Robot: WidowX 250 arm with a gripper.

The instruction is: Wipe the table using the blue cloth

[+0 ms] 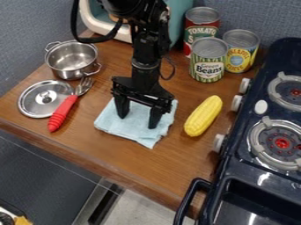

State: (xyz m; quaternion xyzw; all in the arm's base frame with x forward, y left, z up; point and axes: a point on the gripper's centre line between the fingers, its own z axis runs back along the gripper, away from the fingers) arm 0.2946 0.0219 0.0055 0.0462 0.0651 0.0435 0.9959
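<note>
My gripper (pixel 138 121) is parted, grasping nothing, its two fingertips over the folded blue cloth (pixel 134 132), which lies on the table (pixel 185 165) directly beneath me and spreads past both (whether they touch it, I can't tell). I judge closing inward should bunch it.

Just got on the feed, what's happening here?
The robot arm's gripper is down at the light blue cloth on the wooden table, its two fingers apart with cloth between them. The cloth lies folded and isn't lifted. To one side is the yellow corn; to the other, the red-handled fork and the pot lid. The job is wiping the table with that cloth.
</note>
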